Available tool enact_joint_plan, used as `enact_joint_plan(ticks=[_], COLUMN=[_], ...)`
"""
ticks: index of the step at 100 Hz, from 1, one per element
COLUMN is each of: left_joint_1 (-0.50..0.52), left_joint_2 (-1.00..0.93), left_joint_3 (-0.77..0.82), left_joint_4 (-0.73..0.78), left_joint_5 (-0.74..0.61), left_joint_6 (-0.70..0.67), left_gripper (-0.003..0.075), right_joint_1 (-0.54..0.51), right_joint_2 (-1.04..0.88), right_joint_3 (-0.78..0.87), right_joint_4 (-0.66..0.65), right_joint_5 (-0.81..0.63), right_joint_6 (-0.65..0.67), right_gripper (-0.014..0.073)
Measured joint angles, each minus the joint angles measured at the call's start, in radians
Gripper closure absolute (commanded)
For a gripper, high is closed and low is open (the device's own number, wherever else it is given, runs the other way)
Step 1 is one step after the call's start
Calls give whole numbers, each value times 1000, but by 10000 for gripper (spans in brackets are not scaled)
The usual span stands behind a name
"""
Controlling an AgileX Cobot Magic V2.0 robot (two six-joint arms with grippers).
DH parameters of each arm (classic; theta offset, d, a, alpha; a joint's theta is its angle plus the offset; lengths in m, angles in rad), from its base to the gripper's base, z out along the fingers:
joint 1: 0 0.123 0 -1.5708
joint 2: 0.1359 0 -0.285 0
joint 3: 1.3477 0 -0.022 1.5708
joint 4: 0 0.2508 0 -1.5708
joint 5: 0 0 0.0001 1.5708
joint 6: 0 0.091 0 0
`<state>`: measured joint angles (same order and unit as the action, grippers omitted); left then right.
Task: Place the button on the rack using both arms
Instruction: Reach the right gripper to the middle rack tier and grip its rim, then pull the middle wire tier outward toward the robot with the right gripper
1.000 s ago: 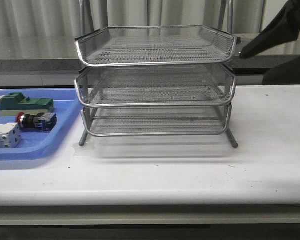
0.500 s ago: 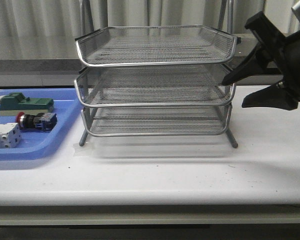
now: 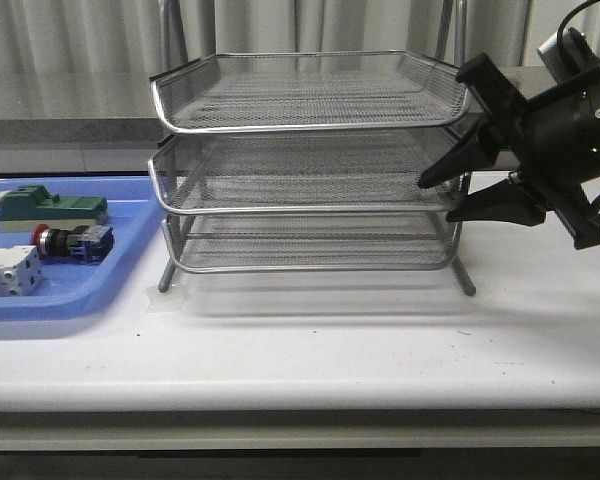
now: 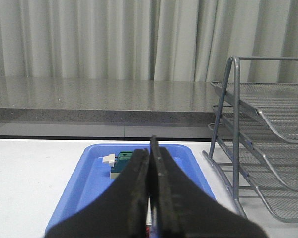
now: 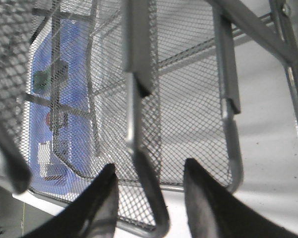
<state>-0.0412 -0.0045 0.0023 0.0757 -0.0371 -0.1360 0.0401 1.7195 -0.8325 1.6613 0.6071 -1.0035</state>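
Right end effector [image 3: 435, 198] spread, straddling rack [image 3: 310, 165] middle-tray rim. Left end effector [image 4: 150, 191] pressed together over tray [image 4: 97, 168]. Button [image 3: 72, 241] in tray.

Silver mesh rack [image 3: 310, 160], red-headed button [image 3: 72, 241], blue tray [image 3: 130, 250].

front: faces forward, level over white tabletop [image 3: 310, 350] | left wrist: low, far-facing over blue plastic tray [image 4: 97, 171] | right wrist: close against three-tier silver wire-mesh rack [image 5: 188, 109], shared by all

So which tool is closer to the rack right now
Right. The right tool is open around the middle tray's corner rim of the rack; the left tool is shut, above the blue tray.
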Motion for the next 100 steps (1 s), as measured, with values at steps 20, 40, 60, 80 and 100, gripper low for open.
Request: enact_joint_plan(ticks=[20,40,60,80,100], left_joint_1=[0,0,0,0,0], left_joint_2=[0,0,0,0,0], left_joint_3=[0,0,0,0,0], left_joint_4=[0,0,0,0,0], left_joint_5=[0,0,0,0,0], left_joint_6=[0,0,0,0,0], left_gripper=[740,740,740,740,740], right_joint_1=[0,0,-2,-2,-2], right_joint_2=[20,27,15,-84,-213], right_joint_3=[-2,-4,25,166,319], right_joint_4=[5,-13,-23,-16,-10], right_joint_5=[25,32,46,58,56], right_joint_6=[-7,-11,-11,-50,-68], right_gripper=[663,661,661,661,661])
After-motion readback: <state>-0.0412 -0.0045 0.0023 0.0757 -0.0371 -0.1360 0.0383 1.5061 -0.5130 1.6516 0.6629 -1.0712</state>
